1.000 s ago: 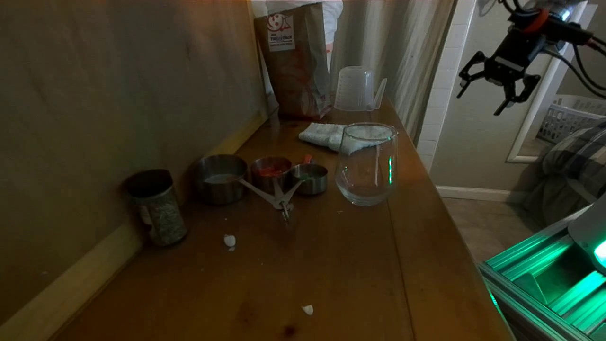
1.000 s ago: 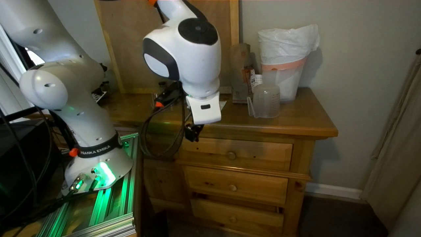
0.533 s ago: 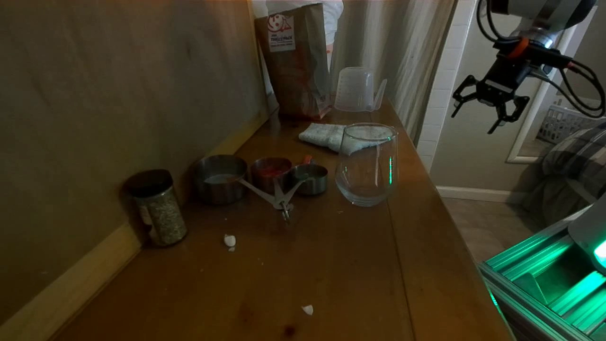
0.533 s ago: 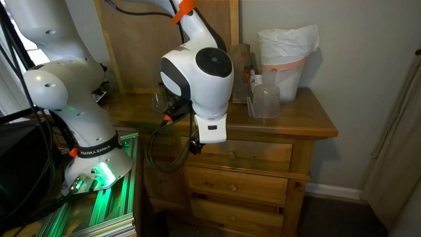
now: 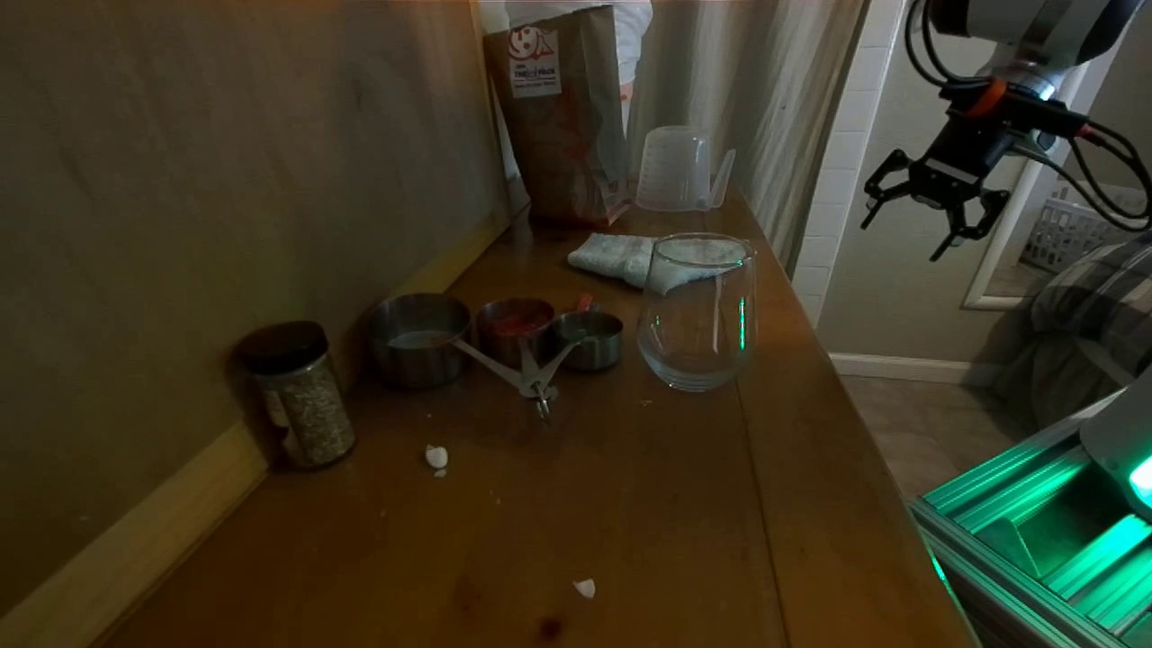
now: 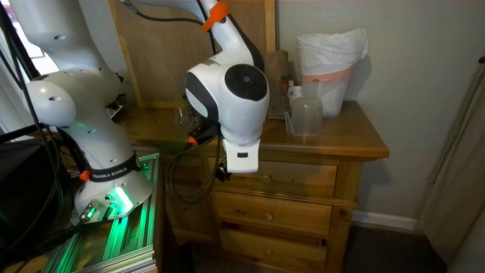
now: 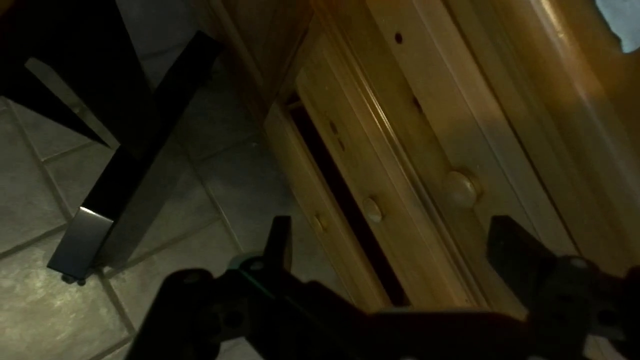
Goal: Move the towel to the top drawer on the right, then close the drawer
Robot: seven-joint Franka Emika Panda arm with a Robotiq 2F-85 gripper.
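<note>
Because the tool [image 5: 901,241] hangs empty, jaws wide apart, and the top drawer [image 6: 299,178] looks closed, the step in hand is probably opening it; the next move calls for reaching its knob [image 7: 461,189], at two o'clock from the tool in the wrist view. In an exterior view the towel [image 5: 621,256] lies on the counter [image 5: 630,513], eleven o'clock from the glass [image 5: 697,351]; the wrist view catches only what seems the towel's corner, near two o'clock, and no glass.
</note>
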